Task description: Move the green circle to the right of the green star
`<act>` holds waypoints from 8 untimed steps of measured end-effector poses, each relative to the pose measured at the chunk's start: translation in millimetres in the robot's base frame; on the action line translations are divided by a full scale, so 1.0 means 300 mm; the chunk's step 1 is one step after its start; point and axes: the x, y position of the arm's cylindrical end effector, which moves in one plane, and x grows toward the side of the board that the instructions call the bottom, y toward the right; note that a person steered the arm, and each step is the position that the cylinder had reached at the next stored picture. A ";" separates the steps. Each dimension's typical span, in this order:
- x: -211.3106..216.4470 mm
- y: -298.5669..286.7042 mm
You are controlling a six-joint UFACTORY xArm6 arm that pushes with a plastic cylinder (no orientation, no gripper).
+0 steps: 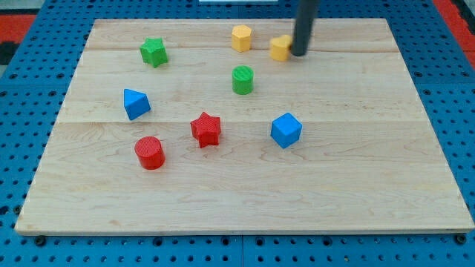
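Ribbed green circle [243, 80] sits right of the green star [154, 52] on the pale wooden desk [245, 193]; my tip [298, 53], no pincer, touches a yellow block [280, 47].

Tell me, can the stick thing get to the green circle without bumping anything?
Probably yes. My tip sits at the view's top beside a yellow block, and the board between it and the green circle looks bare.

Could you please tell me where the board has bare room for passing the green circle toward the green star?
Bare wood lies between the green circle and green star, above the blue triangular block. The strip below the red cylinder, red star and blue cube is bare too. It is crowded at the top, where my tip touches one of the yellow blocks.
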 end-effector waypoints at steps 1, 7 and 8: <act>0.047 -0.063; 0.276 -0.373; 0.295 -0.212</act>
